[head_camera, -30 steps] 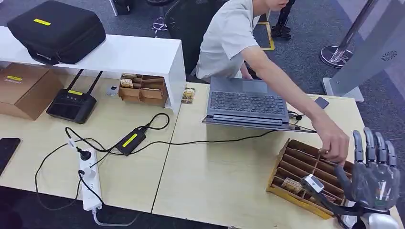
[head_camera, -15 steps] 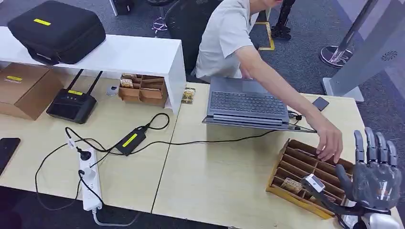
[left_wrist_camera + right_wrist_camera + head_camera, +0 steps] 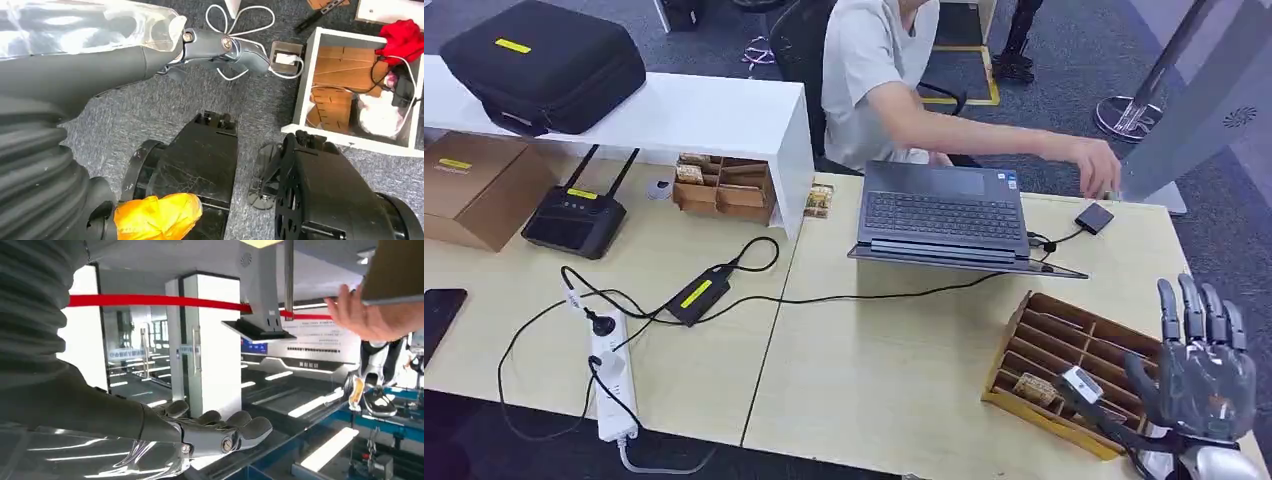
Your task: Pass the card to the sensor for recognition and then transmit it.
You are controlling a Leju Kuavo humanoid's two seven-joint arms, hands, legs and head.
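A wooden slotted tray lies on the table at the near right, with a patterned card in one of its near slots. My right hand is raised just right of the tray, fingers spread upward, holding nothing; the right wrist view shows the same right hand stretched out and bare. A small black sensor on a cable sits beyond the laptop's right corner, and a person's hand hovers just behind it. My left hand hangs over the floor with straight fingers and nothing in it.
An open laptop stands mid-table in front of the seated person. A second card tray sits under the white shelf, with a loose card beside it. A power strip, cables, a router and a cardboard box occupy the left.
The person's hand has left the slotted tray and swung away to the far side by the sensor. My right hand has hardly moved.
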